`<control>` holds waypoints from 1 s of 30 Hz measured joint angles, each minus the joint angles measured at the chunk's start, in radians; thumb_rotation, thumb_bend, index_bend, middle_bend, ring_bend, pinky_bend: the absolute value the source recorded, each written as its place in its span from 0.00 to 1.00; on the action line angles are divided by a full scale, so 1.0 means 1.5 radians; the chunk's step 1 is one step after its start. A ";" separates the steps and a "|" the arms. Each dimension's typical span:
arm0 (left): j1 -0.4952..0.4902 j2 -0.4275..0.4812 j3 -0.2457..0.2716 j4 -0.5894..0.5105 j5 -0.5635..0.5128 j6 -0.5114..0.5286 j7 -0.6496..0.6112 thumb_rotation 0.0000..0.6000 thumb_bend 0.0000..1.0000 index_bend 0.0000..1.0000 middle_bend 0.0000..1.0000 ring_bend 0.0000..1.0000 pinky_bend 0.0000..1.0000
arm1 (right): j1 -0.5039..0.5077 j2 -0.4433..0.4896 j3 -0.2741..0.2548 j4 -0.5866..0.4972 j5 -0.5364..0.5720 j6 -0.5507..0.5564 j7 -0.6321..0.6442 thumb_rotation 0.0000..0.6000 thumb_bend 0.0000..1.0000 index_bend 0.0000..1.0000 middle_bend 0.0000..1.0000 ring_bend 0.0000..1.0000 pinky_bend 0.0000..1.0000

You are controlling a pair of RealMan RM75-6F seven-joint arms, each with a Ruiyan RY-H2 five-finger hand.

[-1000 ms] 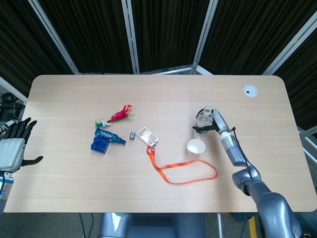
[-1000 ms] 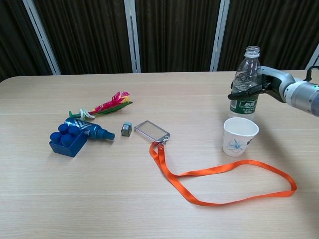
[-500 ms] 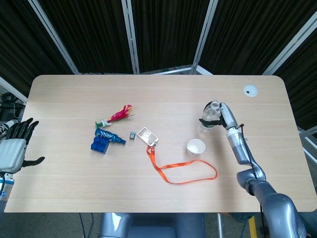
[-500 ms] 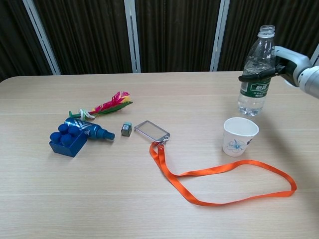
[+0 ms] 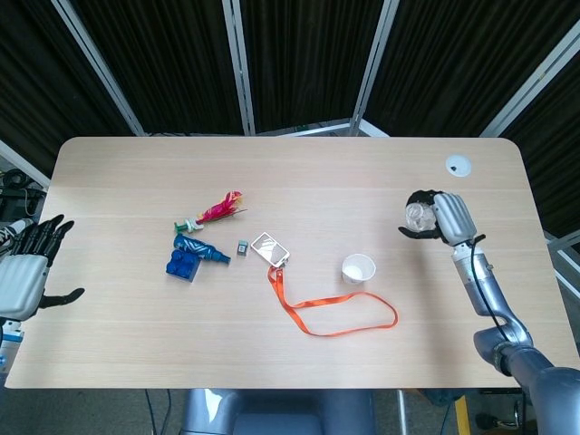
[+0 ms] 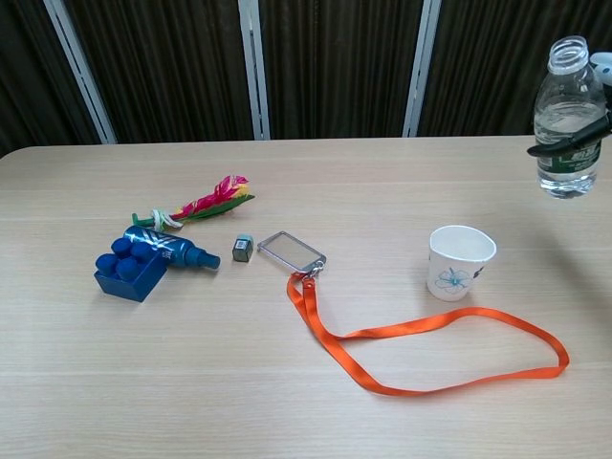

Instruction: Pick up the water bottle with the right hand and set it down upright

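While upright, water bottle gripped in right hand.

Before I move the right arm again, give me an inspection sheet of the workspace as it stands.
Surface: light wooden table, round white cable port near its far right corner.
Job's things: water bottle upright, uncapped, lifted off the table.
Clutter: paper cup upright; orange lanyard looped beside it, clipped to a badge holder; small grey cube; blue brick with a small blue bottle lying against it; red and yellow feather toy.
Hands: right hand holds the water bottle; left hand off the table's left edge, fingers apart, holding nothing.
Cables: nothing seen on the table.
Surroundings: black curtains on metal poles.
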 measured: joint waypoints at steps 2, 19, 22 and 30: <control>0.000 0.008 0.002 -0.009 -0.002 -0.005 0.000 1.00 0.01 0.00 0.00 0.00 0.00 | -0.010 0.012 -0.007 -0.024 -0.006 0.015 -0.068 1.00 0.36 0.56 0.58 0.49 0.50; 0.005 0.045 0.010 -0.054 -0.008 -0.010 0.018 1.00 0.02 0.00 0.00 0.00 0.00 | -0.056 0.094 -0.030 -0.277 0.010 0.016 -0.525 1.00 0.38 0.55 0.58 0.50 0.50; 0.007 0.046 0.010 -0.055 -0.007 -0.008 0.016 1.00 0.02 0.00 0.00 0.00 0.00 | -0.054 0.094 -0.025 -0.292 0.028 -0.001 -0.586 1.00 0.38 0.55 0.58 0.50 0.50; 0.007 0.046 0.011 -0.052 -0.008 -0.011 0.015 1.00 0.02 0.00 0.00 0.00 0.00 | -0.048 0.079 -0.009 -0.299 0.081 -0.043 -0.707 1.00 0.38 0.55 0.59 0.50 0.50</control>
